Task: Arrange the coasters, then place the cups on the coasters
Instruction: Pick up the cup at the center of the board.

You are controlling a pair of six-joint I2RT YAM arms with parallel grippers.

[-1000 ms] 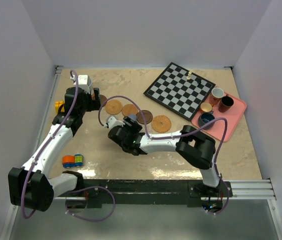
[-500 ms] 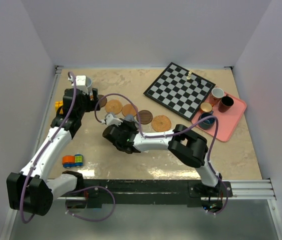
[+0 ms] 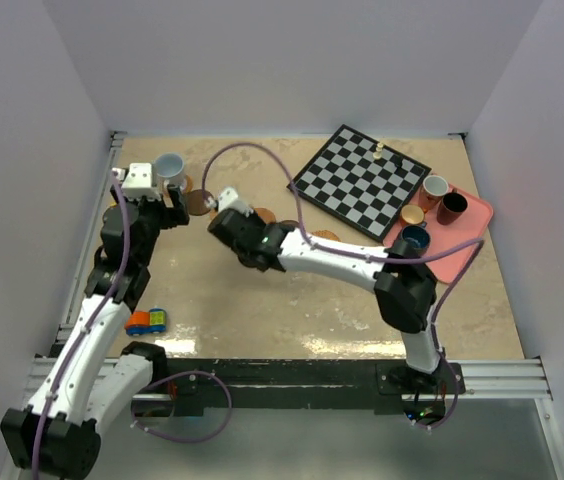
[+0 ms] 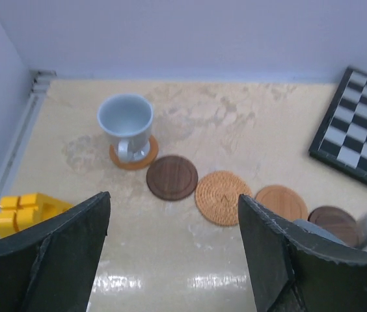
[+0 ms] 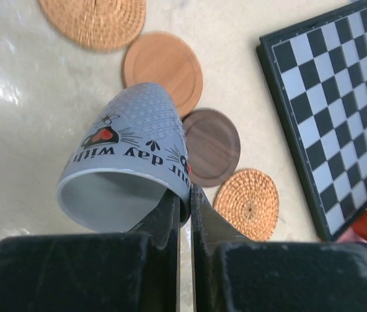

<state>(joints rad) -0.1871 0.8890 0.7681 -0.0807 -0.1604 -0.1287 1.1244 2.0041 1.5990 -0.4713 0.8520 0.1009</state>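
Observation:
A pale blue cup (image 4: 125,122) stands on an orange-tan coaster (image 4: 133,156) at the back left. To its right a row of coasters runs on: dark brown (image 4: 172,177), woven (image 4: 223,197), plain tan (image 4: 281,201), dark brown (image 4: 333,224). My left gripper (image 4: 174,260) hangs open, nearer than the cup, with nothing between its fingers. My right gripper (image 5: 183,201) is shut on the rim of a tilted grey-white printed cup (image 5: 131,162), raised over the plain tan coaster (image 5: 163,68) and a dark brown one (image 5: 213,146). Another woven coaster (image 5: 248,201) lies beyond.
A pink tray (image 3: 465,240) at the right holds a white cup (image 3: 434,187), a black cup (image 3: 452,207), an orange-tan cup (image 3: 413,215) and a dark blue cup (image 3: 413,238). A chessboard (image 3: 360,180) lies at the back. A yellow block (image 4: 24,211) and toy car (image 3: 146,321) sit left.
My right gripper closed on the grey-white cup and lifted it over the coaster row. My left arm drew away from the pale blue cup, now standing free.

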